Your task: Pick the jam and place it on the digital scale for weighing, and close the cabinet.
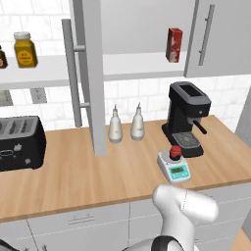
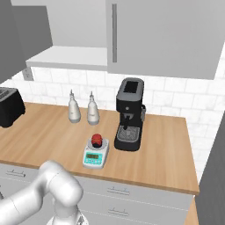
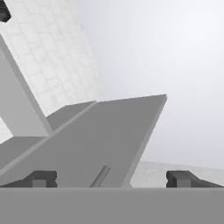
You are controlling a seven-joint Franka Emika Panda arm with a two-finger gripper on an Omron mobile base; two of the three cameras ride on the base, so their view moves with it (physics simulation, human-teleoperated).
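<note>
Jam (image 1: 175, 152) sits on the digital scale (image 1: 174, 167), which stands on the counter (image 1: 122, 166) just in front of the coffee machine (image 1: 186, 117). I judge the weighing half done. Cabinet (image 1: 90, 78) left door stands open, edge-on to me, bar handle (image 1: 72, 73) outward; red carton (image 1: 173, 44) on its shelf. Closing it is what's left. My gripper (image 3: 111, 178) has its fingers apart, holding nothing, facing the grey door.
</note>
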